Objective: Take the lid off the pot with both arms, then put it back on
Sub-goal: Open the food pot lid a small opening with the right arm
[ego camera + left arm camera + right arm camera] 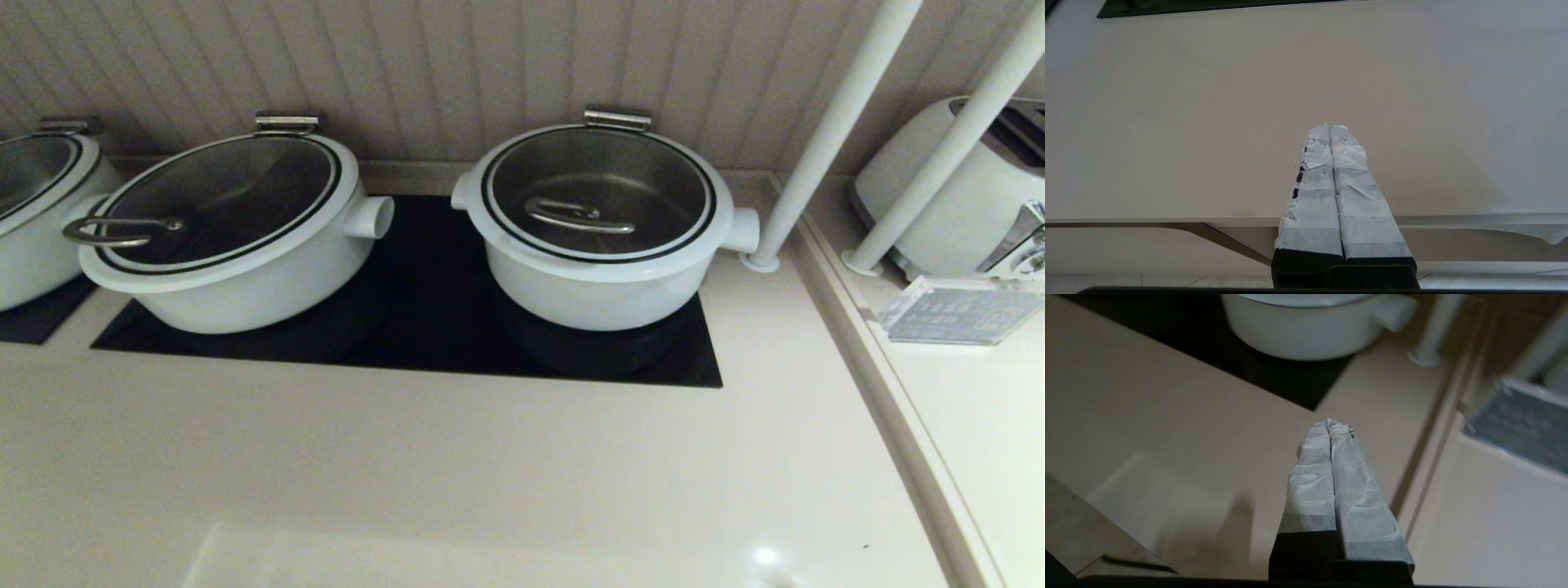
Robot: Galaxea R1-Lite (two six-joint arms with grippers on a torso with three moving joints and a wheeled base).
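Nothing is done yet: the lid (pixel 600 196) sits on the pot (pixel 600 282) at the far right, while my left claw (pixel 1329 127) and right claw (pixel 1329 421) hover near, clenched and empty

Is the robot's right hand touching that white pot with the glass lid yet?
Apart. The right wrist view shows the right hand, fingers pressed together, over bare counter, with the pot well beyond it. The head view shows no hand near the lid.

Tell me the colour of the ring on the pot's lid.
Black, inside the white rim of the lid; clearest in the head view.
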